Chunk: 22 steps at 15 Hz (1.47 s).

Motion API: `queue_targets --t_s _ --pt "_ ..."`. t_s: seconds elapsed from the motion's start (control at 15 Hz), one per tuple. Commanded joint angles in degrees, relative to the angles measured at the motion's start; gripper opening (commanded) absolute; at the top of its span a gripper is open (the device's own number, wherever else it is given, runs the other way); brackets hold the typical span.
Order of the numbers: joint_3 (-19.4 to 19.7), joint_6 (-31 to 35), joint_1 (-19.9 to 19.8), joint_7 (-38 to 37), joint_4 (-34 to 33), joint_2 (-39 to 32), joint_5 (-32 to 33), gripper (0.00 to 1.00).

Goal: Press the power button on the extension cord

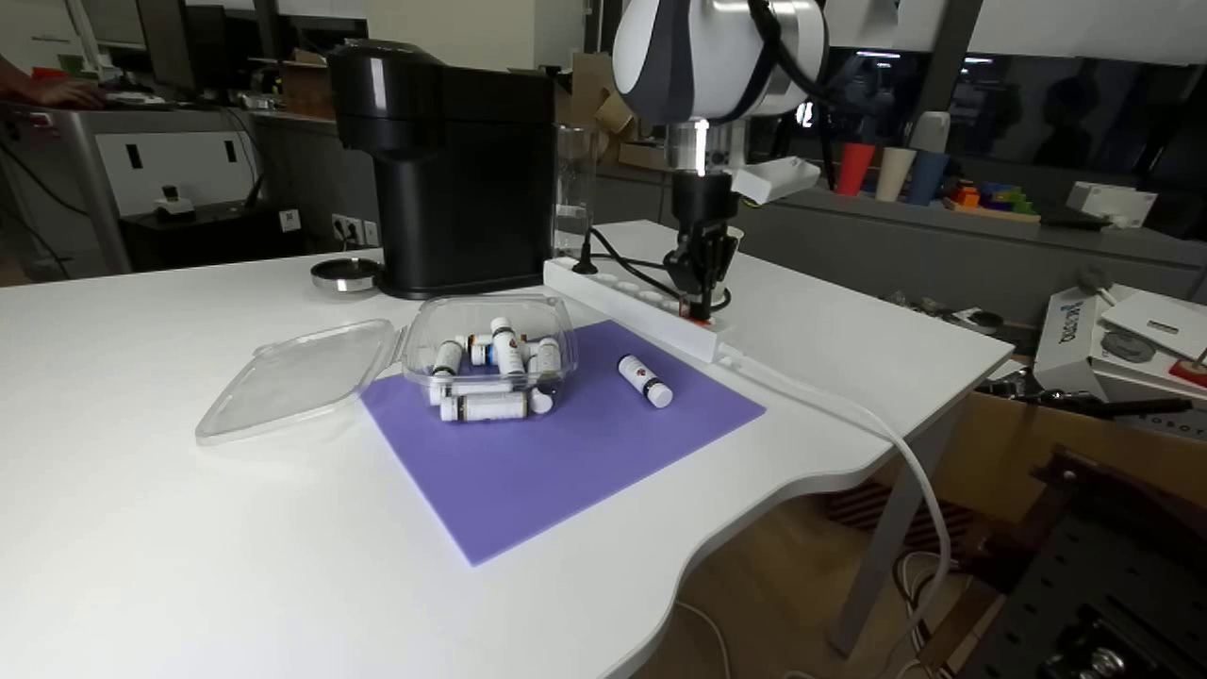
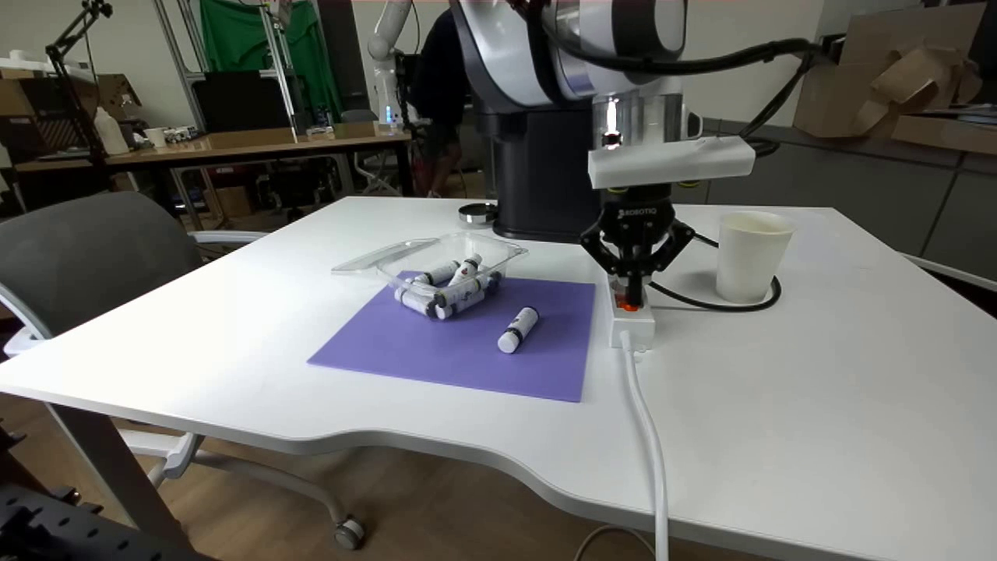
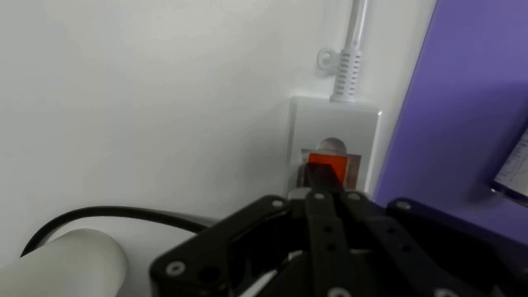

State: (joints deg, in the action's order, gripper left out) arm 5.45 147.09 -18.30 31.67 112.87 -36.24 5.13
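Observation:
The extension cord is a white power strip (image 1: 634, 311) on the white table; its end also shows in an exterior view (image 2: 632, 330) and in the wrist view (image 3: 315, 117). A thin white cable (image 1: 853, 407) trails from that end. The power button (image 3: 339, 164) is bright orange-red, and it also shows in an exterior view (image 2: 628, 307). My gripper (image 3: 324, 173) points down, its fingers together with nothing between them. In both exterior views the fingertips (image 1: 698, 306) (image 2: 635, 294) are at the button and partly cover it. I cannot tell whether the button is pressed down.
A black plug (image 1: 585, 259) sits in the strip's far end, its black cord looping around a white cup (image 2: 749, 257). A purple mat (image 1: 566, 462) lies beside the strip with a small white cylinder (image 1: 646, 380) and a clear box (image 1: 424, 321) of several more. A black coffee machine (image 1: 471, 179) stands behind.

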Motion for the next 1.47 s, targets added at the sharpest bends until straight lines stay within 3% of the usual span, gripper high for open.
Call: queue_targets --t_s 0.0,0.2,0.67,1.4 --pt "0.66 6.85 1.93 -6.32 2.04 -1.93 1.75 0.0" --pt "-0.23 10.19 1.76 -9.27 4.16 -1.78 -0.3 0.0" --pt "4.02 12.44 7.26 -18.54 7.04 -1.7 2.64 0.0" --pt "0.67 0.85 10.2 -19.28 13.51 9.38 2.06 0.0"
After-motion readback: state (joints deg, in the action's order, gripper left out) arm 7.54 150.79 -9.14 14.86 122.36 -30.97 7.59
